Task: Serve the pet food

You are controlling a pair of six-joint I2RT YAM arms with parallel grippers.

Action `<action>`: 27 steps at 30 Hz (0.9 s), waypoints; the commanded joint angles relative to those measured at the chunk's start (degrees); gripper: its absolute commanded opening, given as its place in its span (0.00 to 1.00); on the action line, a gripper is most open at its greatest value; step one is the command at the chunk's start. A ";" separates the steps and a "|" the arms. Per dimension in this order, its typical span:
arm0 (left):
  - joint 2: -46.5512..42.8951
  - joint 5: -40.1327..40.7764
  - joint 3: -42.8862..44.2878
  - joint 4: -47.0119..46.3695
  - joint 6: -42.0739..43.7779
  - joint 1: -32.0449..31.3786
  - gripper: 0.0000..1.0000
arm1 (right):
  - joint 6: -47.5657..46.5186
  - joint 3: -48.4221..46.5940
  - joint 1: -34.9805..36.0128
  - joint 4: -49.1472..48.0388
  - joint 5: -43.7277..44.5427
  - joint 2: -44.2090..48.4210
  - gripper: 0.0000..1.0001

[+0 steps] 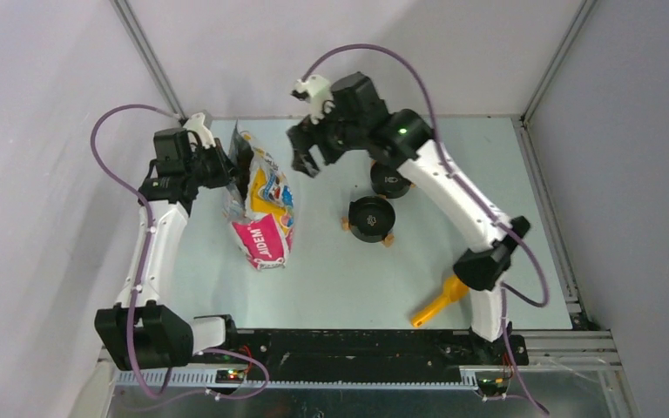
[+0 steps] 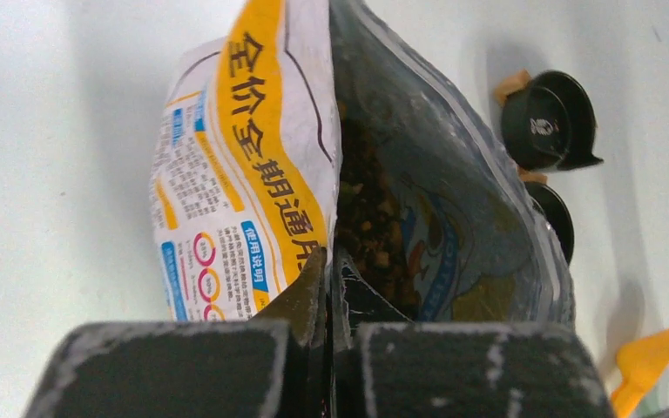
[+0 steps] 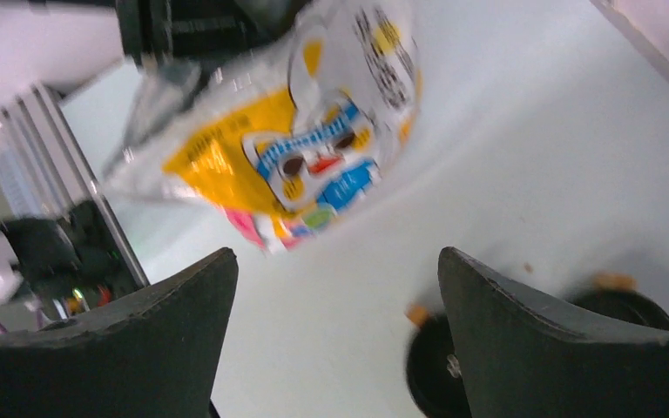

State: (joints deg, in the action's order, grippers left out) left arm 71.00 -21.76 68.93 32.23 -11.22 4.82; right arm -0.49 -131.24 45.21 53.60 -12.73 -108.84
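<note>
- My L gripper [image 2: 327,296]: clamped on rim of bag [image 2: 253,174]; bag mouth gapes.
- pet food [image 2: 370,218]: kibble inside bag, seen thru mouth.
- My R gripper [image 3: 335,270]: jaws spread, nothing held, above bench [image 1: 340,279] nr bag.

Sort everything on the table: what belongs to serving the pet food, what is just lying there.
Job: pet food inside the open bag, left gripper pinching its edge; near black bowl; far black bowl; right gripper, open.
Lying about: yellow scoop, untouched, though probably a serving tool.
</note>
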 commanded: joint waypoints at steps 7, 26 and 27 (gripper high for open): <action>-10.06 -1.13 -2.36 -6.55 -10.57 1.14 0.00 | 24.59 -22.41 3.82 -10.38 -1.38 -18.03 0.87; -15.78 -9.18 -10.39 -16.18 -19.43 1.76 0.00 | 22.40 -23.45 10.50 -12.89 26.26 -26.73 0.56; -15.84 -9.40 -10.21 -15.95 -19.22 1.77 0.00 | 21.82 -23.36 10.75 -12.91 27.43 -27.32 0.56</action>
State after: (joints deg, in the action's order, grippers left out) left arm 59.35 -21.91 57.19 21.85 -27.35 7.22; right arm 24.40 -154.98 55.51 43.29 7.05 -134.67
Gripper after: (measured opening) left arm 0.004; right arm 0.563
